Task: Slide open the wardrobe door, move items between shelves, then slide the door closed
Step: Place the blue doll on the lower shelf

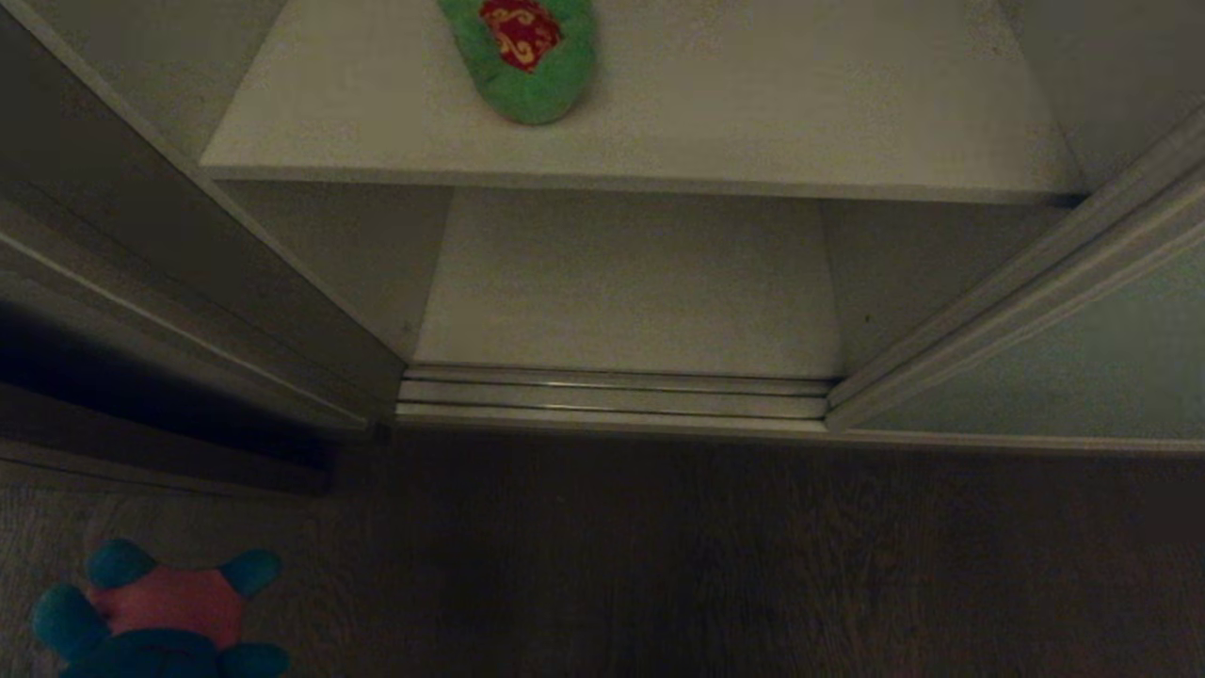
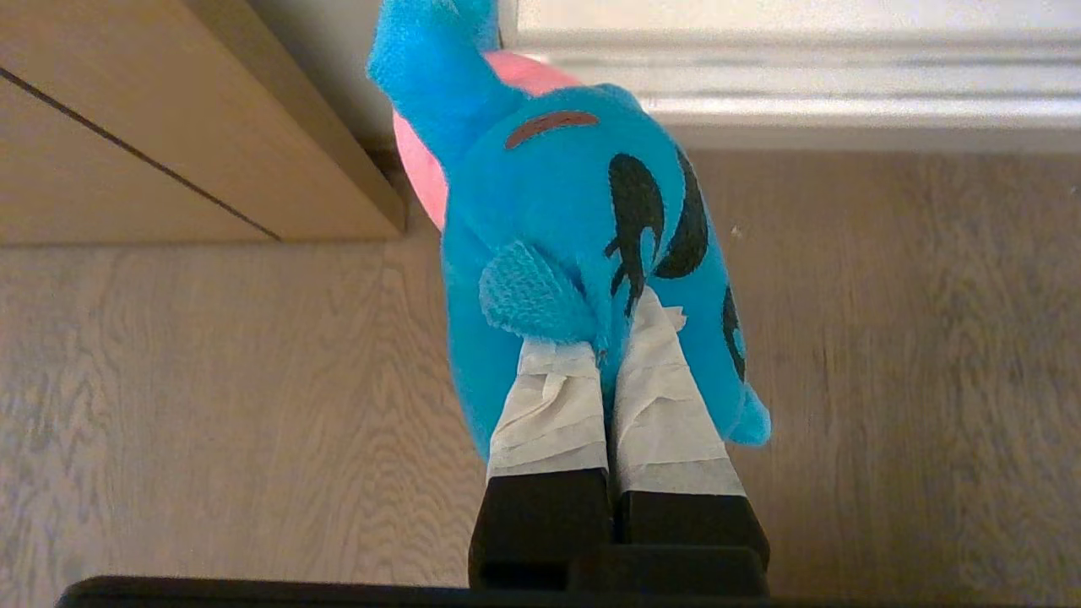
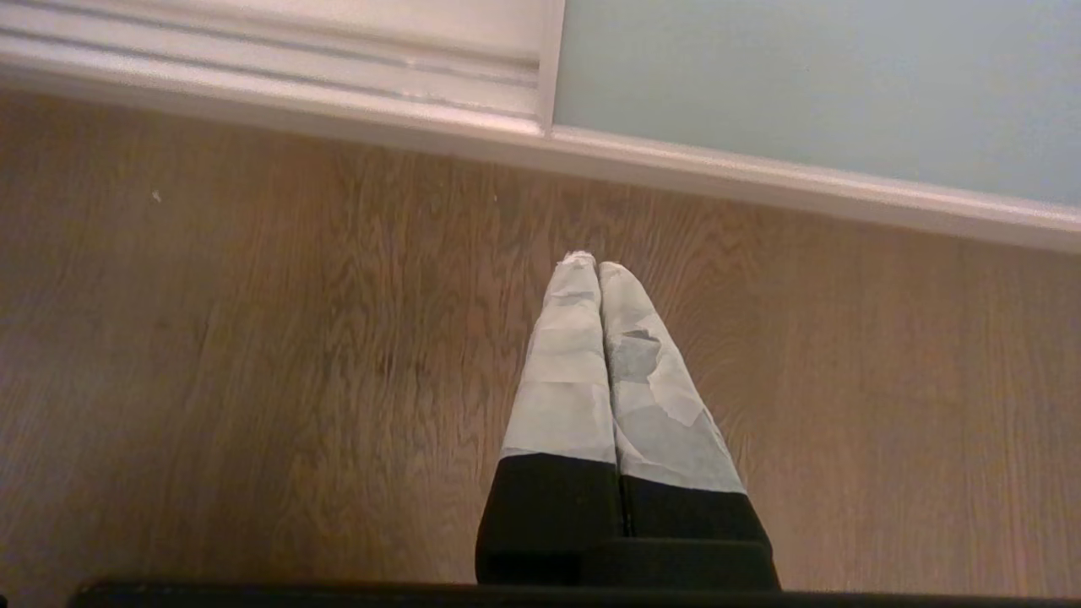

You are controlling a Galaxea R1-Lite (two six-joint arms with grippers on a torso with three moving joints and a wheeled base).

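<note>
A: Presently, the wardrobe?
B: One sliding wardrobe door (image 1: 1054,367), pale grey-green with a cream frame edge, pushed aside to the right; the compartment stands open. Its bottom track (image 1: 612,395) is bare to view.

A: Shelves?
B: Two white boards on view. Upper shelf (image 1: 800,122) carries the green frog (image 1: 527,66) in its red flowered shirt, lying near the front edge, partly cut off by the head view's top. Lower shelf (image 1: 631,292), beneath it, shows only its own white board.

A: The blue toy?
B: One blue creature (image 2: 583,219) with a pink top, off the shelves, hanging over the wooden floor (image 1: 715,565) at the robot's left, just in front of the wardrobe's left side.

A: Held by what?
B: Left gripper (image 2: 604,355): taped fingers (image 2: 549,405) pinched tight on the plush at its head, almost no gap between them.

A: Other arm?
B: Right gripper (image 3: 589,263): fingers pressed together, holding nothing, pointing at the floor near the door's bottom rail.
</note>
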